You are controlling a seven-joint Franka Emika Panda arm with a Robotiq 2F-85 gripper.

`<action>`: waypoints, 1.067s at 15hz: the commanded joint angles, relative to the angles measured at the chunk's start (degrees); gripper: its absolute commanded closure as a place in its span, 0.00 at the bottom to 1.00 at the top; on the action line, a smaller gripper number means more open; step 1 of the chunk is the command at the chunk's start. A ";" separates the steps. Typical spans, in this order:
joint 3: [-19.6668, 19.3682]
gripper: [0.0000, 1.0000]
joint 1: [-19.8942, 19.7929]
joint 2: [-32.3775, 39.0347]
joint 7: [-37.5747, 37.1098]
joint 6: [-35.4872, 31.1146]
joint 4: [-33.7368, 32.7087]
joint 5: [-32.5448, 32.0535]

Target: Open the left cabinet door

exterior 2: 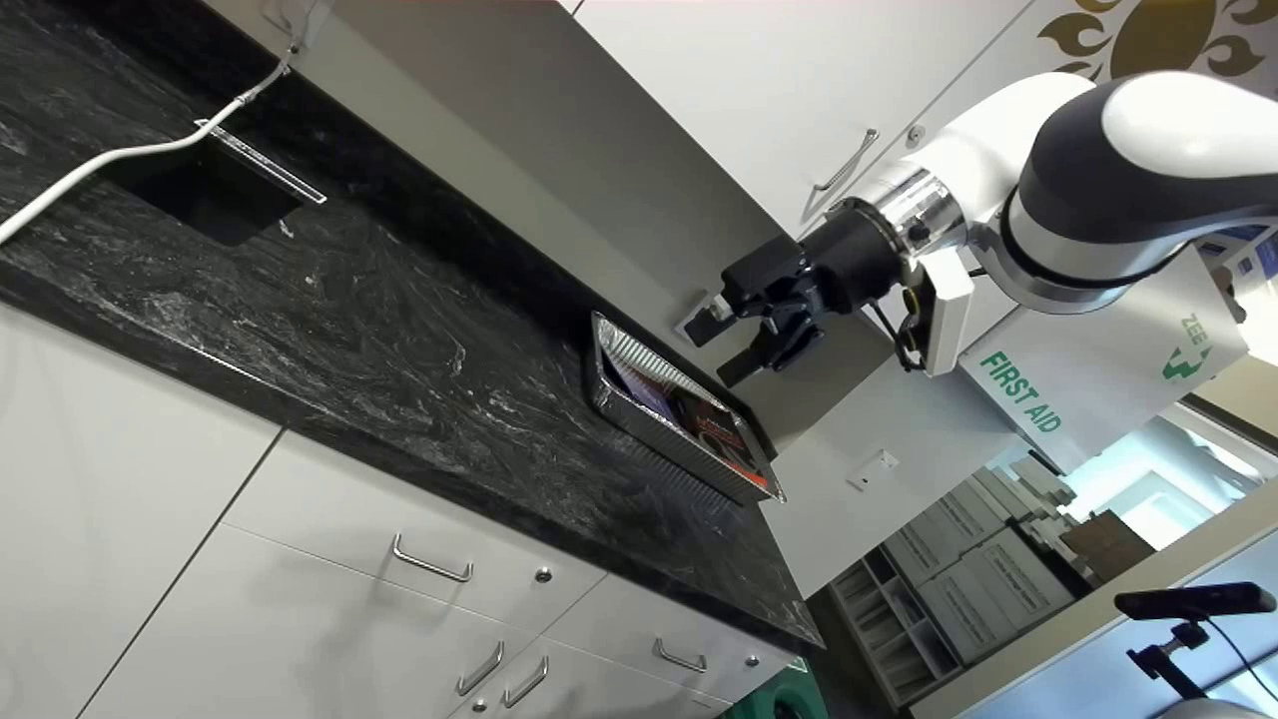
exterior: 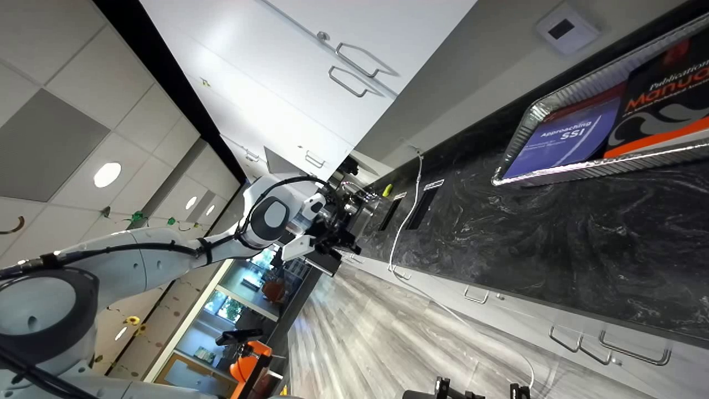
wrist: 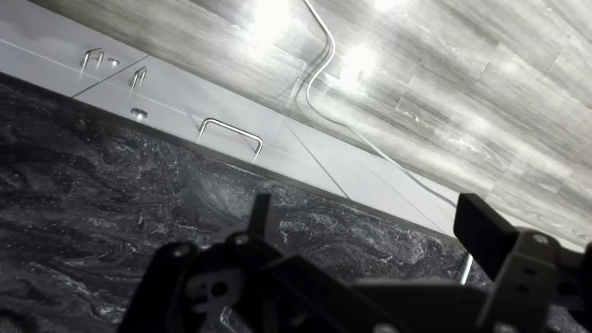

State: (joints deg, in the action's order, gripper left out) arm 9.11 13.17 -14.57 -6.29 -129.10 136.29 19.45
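Note:
The left cabinet door (exterior 2: 739,80) is a plain white upper-cabinet panel with a slim silver bar handle (exterior 2: 845,162) near its edge. It lies flush with its twin and looks closed. In an exterior view the left door (exterior: 277,72) shows its handle (exterior: 348,82) facing the twin door's handle (exterior: 359,59). My gripper (exterior 2: 721,350) is open and empty, apart from the handle, at a lower level than it in that view. The gripper also shows small in an exterior view (exterior: 346,250). In the wrist view its fingers (wrist: 363,203) are wide apart; the cabinet door is out of view there.
A dark countertop (exterior 2: 449,350) runs under the upper cabinets. A foil tray (exterior 2: 679,449) with books stands on it, off to the side of the gripper. A first aid box (exterior 2: 1098,350) is beside the arm. White drawer fronts with silver handles (wrist: 231,127) and a white cable (wrist: 330,51) also show.

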 commanded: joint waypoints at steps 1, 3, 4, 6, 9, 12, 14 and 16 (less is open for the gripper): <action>1.97 0.00 -2.62 -1.74 -5.21 -9.28 2.53 -7.02; 2.37 0.00 -4.13 -2.77 -8.27 -14.08 3.41 -12.37; 2.63 0.00 -5.10 -3.25 -10.28 -16.09 3.75 -15.34; 3.26 0.00 -7.45 -4.48 -14.47 -19.78 4.25 -21.52; 5.18 0.00 -11.79 -7.76 -21.26 -23.76 4.71 -29.63; 8.69 0.00 -17.37 -11.50 -28.73 -26.43 4.71 -36.75; 11.40 0.00 -21.59 -14.12 -33.67 -27.18 4.23 -40.84; 14.07 0.00 -25.86 -16.55 -38.82 -27.56 3.64 -44.39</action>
State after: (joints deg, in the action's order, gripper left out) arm 19.12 -6.42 -26.56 -38.35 -155.05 139.15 -20.33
